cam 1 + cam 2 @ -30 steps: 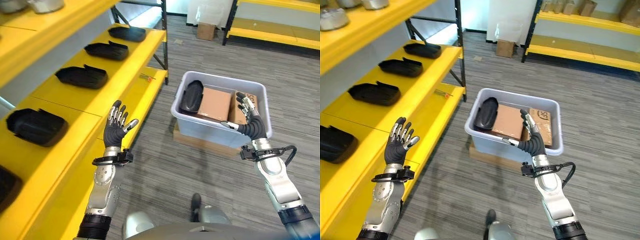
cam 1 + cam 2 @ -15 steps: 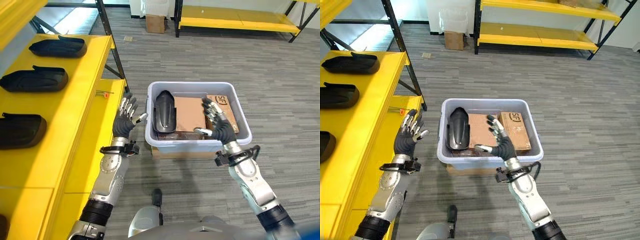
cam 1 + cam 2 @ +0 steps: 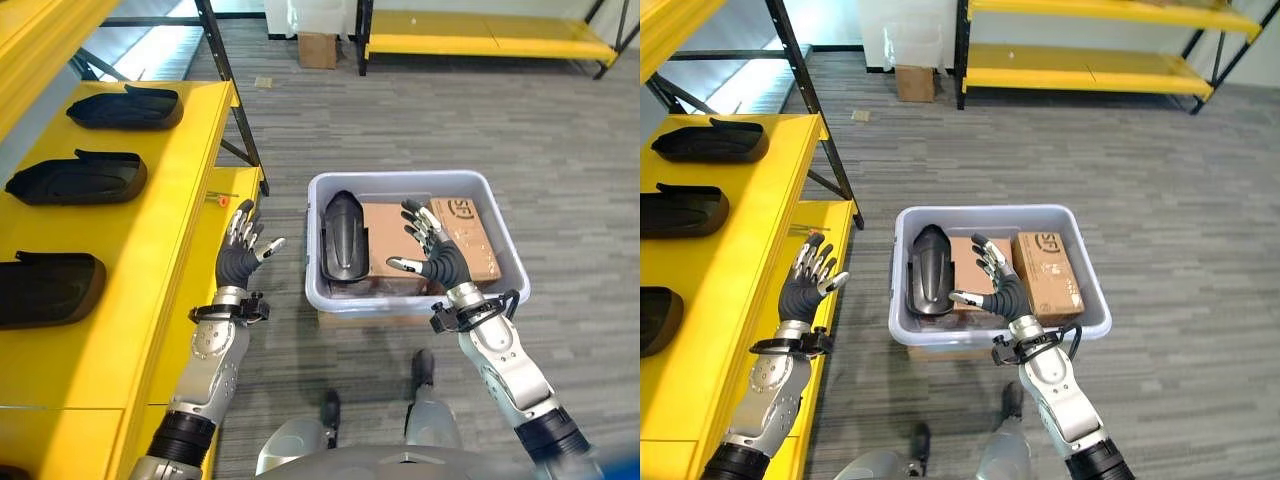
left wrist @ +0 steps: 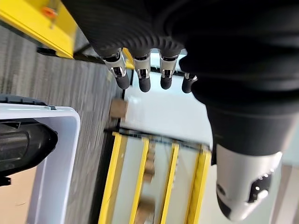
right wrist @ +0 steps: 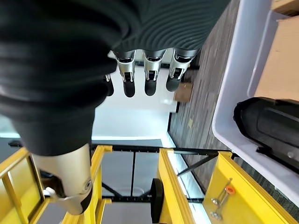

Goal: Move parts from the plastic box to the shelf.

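A grey plastic box (image 3: pixel 415 300) sits on the floor in front of me, holding a black moulded part (image 3: pixel 343 236) at its left end and cardboard boxes (image 3: pixel 463 235) beside it. My right hand (image 3: pixel 440 262) hovers open over the box's near rim, fingers spread, just right of the black part (image 5: pixel 271 126). My left hand (image 3: pixel 240 262) is raised open between the box and the yellow shelf (image 3: pixel 150 230), holding nothing. Three black parts (image 3: pixel 76 176) lie in a row on the shelf.
The box rests on a flat cardboard piece (image 3: pixel 345 320). A black shelf upright (image 3: pixel 232 85) stands at the shelf's far corner. A small cardboard box (image 3: pixel 316 48) and a low yellow rack (image 3: pixel 480 30) sit further back on the grey floor.
The view has shifted a little. My right hand has moved slightly further in past the box's near rim; my left hand has moved a bit left and lower, still open.
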You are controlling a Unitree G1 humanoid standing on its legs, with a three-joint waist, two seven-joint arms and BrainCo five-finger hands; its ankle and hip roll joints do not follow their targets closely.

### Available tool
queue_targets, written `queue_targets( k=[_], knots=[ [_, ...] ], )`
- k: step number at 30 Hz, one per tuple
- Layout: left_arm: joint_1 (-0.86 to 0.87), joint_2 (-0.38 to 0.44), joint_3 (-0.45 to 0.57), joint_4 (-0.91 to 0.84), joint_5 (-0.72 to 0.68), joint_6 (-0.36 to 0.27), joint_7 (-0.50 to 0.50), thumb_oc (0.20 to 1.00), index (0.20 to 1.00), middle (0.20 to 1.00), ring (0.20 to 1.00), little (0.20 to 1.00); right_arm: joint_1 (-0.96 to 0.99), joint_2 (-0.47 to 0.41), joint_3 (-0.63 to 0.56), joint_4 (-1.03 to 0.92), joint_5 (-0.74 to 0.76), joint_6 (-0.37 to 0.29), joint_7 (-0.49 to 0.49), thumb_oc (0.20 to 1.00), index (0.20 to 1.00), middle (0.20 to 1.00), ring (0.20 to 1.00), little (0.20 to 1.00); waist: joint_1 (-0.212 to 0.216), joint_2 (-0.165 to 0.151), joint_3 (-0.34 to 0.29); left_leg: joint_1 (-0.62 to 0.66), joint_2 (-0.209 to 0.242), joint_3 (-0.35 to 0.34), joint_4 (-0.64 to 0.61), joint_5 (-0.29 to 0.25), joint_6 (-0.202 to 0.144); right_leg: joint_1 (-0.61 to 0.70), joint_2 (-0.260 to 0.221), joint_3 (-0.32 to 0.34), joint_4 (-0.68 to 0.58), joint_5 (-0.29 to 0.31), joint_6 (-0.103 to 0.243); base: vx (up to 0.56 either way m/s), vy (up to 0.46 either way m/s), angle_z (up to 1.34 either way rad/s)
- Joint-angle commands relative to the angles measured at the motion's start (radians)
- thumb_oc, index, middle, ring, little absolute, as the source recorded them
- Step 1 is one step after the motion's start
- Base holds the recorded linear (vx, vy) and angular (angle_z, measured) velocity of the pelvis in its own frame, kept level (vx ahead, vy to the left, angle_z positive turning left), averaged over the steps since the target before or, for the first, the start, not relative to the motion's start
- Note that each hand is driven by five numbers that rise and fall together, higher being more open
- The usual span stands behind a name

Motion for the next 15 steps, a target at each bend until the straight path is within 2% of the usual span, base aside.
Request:
queue_targets(
  k=[1,9,11,12,13,14,15],
  knots=[
    [-0.020,0.001,0.004,-0.113,0.010,-0.044,-0.030,1.000,1.000,1.000,1.000,1.000,-0.093,-0.054,-0.060,-0.044,0.020,-0.060,0.004,1.000,1.000,1.000,1.000,1.000,-0.017,0.089,-0.003,-0.002,0.214,0.087,-0.019,0.029,-0.111,0.016,0.042,-0.020,0.043,-0.079,0.027,0.18,-0.221,0.30],
    [0.006,-0.003,0.003,-0.119,0.003,-0.033,-0.052,1.000,1.000,1.000,1.000,1.000,-0.064,-0.064,-0.068,-0.058,0.047,-0.065,0.016,1.000,1.000,1.000,1.000,1.000,-0.023,0.107,-0.021,0.032,0.263,0.096,-0.068,0.065,-0.148,0.061,0.085,-0.030,0.032,-0.124,0.001,0.06,-0.104,0.04],
    [-0.003,-0.004,-0.002,-0.118,-0.006,-0.032,-0.057,1.000,1.000,1.000,1.000,1.000,-0.067,-0.067,-0.075,-0.055,0.057,-0.070,0.004,1.000,1.000,1.000,1.000,1.000,-0.026,0.114,-0.014,0.006,0.280,0.084,-0.033,0.074,-0.162,0.061,0.101,-0.029,0.050,-0.154,-0.016,0.00,-0.192,0.12],
    [-0.017,-0.005,-0.003,-0.118,-0.020,-0.043,-0.052,1.000,1.000,1.000,1.000,1.000,-0.074,-0.090,-0.081,-0.065,0.052,-0.082,0.007,1.000,1.000,1.000,1.000,1.000,-0.010,0.101,0.038,-0.094,0.230,-0.024,0.179,0.083,-0.182,0.060,0.103,-0.014,0.086,-0.172,-0.045,-0.07,-0.161,0.30],
    [-0.021,-0.003,-0.002,-0.118,-0.022,-0.042,-0.051,1.000,1.000,1.000,1.000,1.000,-0.081,-0.095,-0.085,-0.066,0.050,-0.083,0.008,1.000,1.000,1.000,1.000,1.000,-0.003,0.096,0.045,-0.109,0.220,-0.068,0.188,0.086,-0.189,0.060,0.102,-0.011,0.091,-0.176,-0.045,0.00,0.007,0.55],
    [-0.012,0.000,0.006,-0.130,-0.032,-0.040,-0.055,1.000,1.000,1.000,1.000,1.000,-0.083,-0.104,-0.100,-0.060,0.043,-0.087,0.001,1.000,1.000,1.000,1.000,1.000,-0.010,0.090,0.035,-0.124,0.294,-0.060,0.088,0.092,-0.182,0.066,0.086,-0.019,0.094,-0.188,-0.024,0.12,0.187,0.39],
    [-0.016,-0.001,0.004,-0.128,-0.031,-0.041,-0.050,1.000,1.000,1.000,1.000,1.000,-0.079,-0.105,-0.112,-0.056,0.040,-0.087,-0.012,1.000,1.000,1.000,1.000,1.000,-0.013,0.091,0.031,-0.142,0.340,-0.026,0.043,0.134,-0.182,0.071,0.071,-0.024,0.098,-0.188,-0.010,0.14,0.253,0.36]
  ],
)
